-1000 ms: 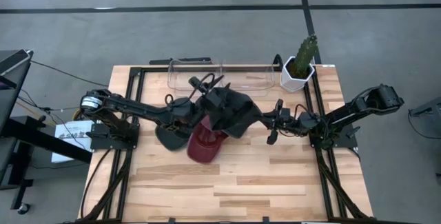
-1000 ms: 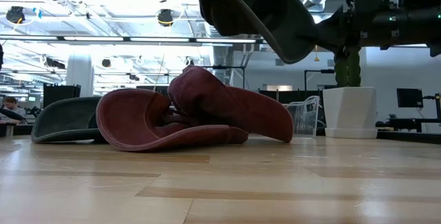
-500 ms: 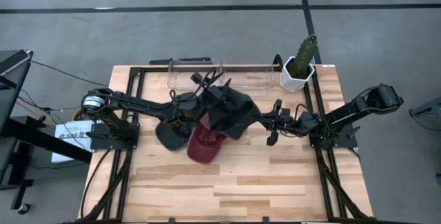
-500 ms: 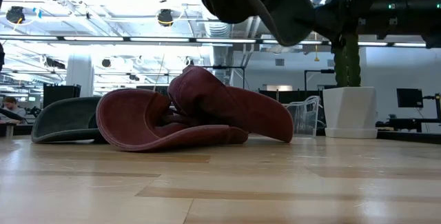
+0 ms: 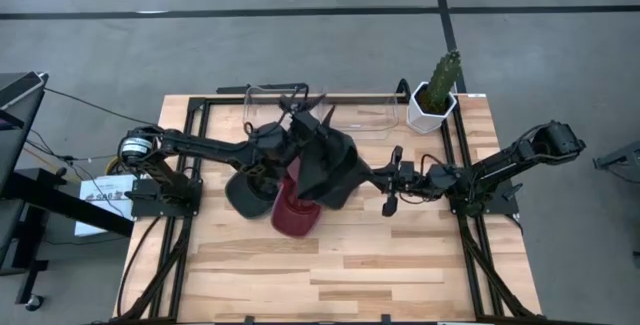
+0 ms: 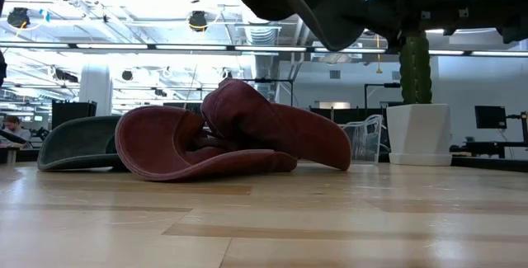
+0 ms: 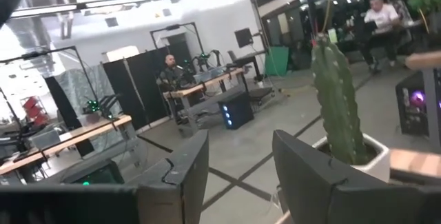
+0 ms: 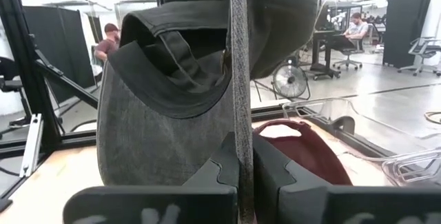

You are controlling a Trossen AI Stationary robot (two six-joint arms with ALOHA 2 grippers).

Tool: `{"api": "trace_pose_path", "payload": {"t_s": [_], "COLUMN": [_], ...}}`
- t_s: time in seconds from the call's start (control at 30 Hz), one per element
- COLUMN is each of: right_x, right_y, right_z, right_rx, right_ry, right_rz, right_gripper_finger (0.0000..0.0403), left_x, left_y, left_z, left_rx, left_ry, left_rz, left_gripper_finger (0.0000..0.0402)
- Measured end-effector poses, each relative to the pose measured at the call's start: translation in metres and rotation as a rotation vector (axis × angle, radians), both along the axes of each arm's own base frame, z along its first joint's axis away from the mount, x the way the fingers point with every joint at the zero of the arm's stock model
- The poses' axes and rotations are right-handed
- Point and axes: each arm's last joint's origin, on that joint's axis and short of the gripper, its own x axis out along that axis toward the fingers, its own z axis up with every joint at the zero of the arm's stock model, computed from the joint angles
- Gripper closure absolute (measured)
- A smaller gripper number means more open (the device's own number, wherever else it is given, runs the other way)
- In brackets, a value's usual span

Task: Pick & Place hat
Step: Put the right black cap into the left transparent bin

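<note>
A dark grey hat [image 5: 328, 165] [image 6: 305, 4] [image 8: 172, 93] hangs in the air above the table's middle, with my right gripper [image 5: 372, 178] [image 8: 240, 158] shut on its brim from the right. Below it a red hat [image 5: 293, 215] [image 6: 231, 136] [image 8: 296, 145] lies on its brim on the table. A dark green hat [image 5: 245, 195] [image 6: 78, 143] lies flat beside the red one, on its left. My left gripper [image 5: 312, 98] [image 7: 240, 158] is open at the grey hat's far-left side, pointing toward the far edge, with nothing between its fingers. My right gripper pinches the grey hat's brim edge [image 8: 239, 124] between its two fingers, coming level from the table's right. The thin brim stands on edge between the fingers [image 8: 224, 165]. The hat is lifted clear of the table, with its crown on the side away from the gripper.
A clear plastic tray [image 5: 365, 115] sits along the far edge. A cactus in a white pot [image 5: 435, 95] [image 6: 417, 128] [image 7: 337, 107] stands at the far right corner. Bare wood lies toward the near edge. People sit in the room beyond.
My right gripper has carried the grey hat upward and a little toward the table's left, so it hangs higher over the red hat. My left gripper has moved toward the far edge and slightly right, staying alongside the hat.
</note>
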Motion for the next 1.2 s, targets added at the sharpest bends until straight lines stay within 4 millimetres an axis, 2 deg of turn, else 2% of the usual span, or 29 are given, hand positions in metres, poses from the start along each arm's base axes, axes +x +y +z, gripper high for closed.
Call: {"api": "trace_pose_path", "payload": {"t_s": [0.33,0.6,0.8,0.93,1.1,1.2], "right_x": [0.000,0.000,0.000,0.000,0.000,0.000], "right_y": [0.001,0.000,0.000,0.000,0.000,0.000], "right_z": [-0.002,-0.003,-0.003,-0.003,-0.003,-0.003], "right_rx": [0.000,-0.008,-0.010,-0.012,-0.011,-0.011], "right_ry": [0.024,0.030,0.031,0.031,0.031,0.031], "right_rz": [0.003,-0.024,-0.025,-0.024,-0.025,-0.024], "right_gripper_finger": [0.0400,0.0400,0.0397,0.0400,0.0398,0.0398], "left_x": [-0.004,-0.018,-0.038,-0.048,-0.052,-0.049], "left_y": [0.020,0.013,-0.008,-0.026,-0.049,-0.065], "left_z": [0.004,0.027,0.054,0.064,0.067,0.058], "left_rx": [0.032,0.155,0.208,0.242,0.262,0.251], "left_ry": [0.011,0.072,0.051,0.058,0.071,0.142], "left_rz": [0.125,0.109,0.076,0.038,-0.026,-0.060], "left_gripper_finger": [0.0243,0.0243,0.0243,0.0243,0.0243,0.0243]}}
